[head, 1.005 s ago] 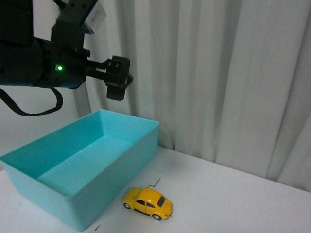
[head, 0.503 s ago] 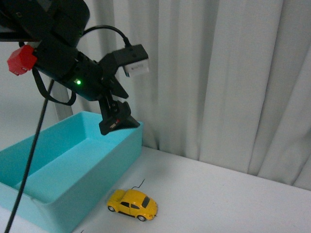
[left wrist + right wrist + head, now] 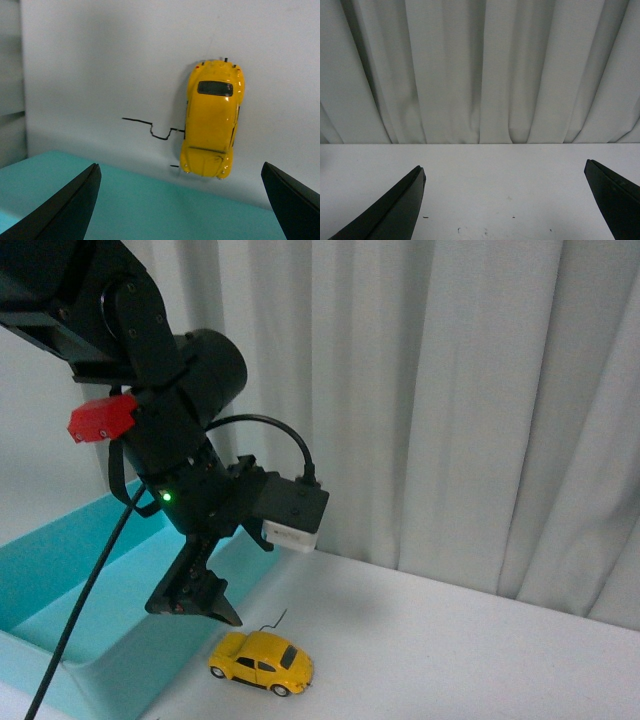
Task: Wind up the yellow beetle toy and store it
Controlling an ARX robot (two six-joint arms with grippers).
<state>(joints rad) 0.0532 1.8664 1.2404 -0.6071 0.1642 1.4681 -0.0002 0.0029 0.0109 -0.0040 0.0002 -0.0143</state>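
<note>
Near the left gripper (image 3: 180, 168) — jaws apart — yellow beetle toy (image 3: 212, 120); front view alone shows wheels (image 3: 281, 690).

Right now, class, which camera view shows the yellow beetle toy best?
The left wrist view: the yellow beetle toy lies whole and large, seen from above. The front view shows it small, side-on, beside the teal bin. The right wrist view shows only table and curtain.

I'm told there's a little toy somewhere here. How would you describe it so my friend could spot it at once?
Find the big turquoise bin on the white table. Just outside its wall, on the tabletop, sits the yellow beetle toy. It is the only small glossy yellow thing there, a rounded car with dark windows.
</note>
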